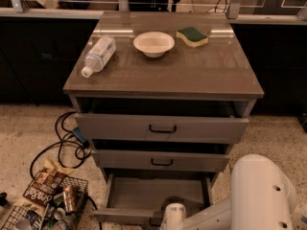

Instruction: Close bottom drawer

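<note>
The bottom drawer (pixel 153 195) of the grey cabinet stands pulled well out, its shallow grey tray showing bare. Its front edge (pixel 122 216) runs along the bottom of the view. The gripper (pixel 171 218) is at the bottom centre, at the drawer's front edge; only its white wrist end shows. The white arm (pixel 254 195) comes in from the lower right. The middle drawer (pixel 160 160) and the top drawer (pixel 162 128) each stick out a little.
On the cabinet top (pixel 192 71) lie a water bottle (pixel 98 54), a white bowl (pixel 154 43) and a yellow-green sponge (pixel 192 36). Black cables (pixel 62 143) trail on the floor at left. A wire basket (pixel 45 210) with cans and snack bags sits at lower left.
</note>
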Controlling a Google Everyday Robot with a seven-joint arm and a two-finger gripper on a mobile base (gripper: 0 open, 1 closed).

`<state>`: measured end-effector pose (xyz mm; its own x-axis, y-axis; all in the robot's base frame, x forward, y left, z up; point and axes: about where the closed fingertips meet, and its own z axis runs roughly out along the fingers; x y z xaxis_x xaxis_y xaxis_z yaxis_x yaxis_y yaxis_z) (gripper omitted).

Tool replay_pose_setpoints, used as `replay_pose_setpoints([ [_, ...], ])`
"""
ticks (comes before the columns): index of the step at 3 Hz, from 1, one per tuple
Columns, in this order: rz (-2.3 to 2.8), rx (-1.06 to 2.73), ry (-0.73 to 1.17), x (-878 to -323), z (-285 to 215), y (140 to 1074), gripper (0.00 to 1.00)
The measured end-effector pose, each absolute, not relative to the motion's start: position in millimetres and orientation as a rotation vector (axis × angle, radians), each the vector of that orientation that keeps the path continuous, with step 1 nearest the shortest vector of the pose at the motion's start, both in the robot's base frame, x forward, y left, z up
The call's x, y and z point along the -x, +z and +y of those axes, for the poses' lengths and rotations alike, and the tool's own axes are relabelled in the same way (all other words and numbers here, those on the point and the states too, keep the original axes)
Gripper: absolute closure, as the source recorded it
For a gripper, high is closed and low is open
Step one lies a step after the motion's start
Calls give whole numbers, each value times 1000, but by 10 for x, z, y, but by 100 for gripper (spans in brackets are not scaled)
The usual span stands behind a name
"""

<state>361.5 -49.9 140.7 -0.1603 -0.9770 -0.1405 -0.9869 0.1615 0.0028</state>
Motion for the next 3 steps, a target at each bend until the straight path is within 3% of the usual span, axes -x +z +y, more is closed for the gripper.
replay_pose_setpoints([
  [3, 2239, 1904, 73, -4286, -549, 1335, 100],
])
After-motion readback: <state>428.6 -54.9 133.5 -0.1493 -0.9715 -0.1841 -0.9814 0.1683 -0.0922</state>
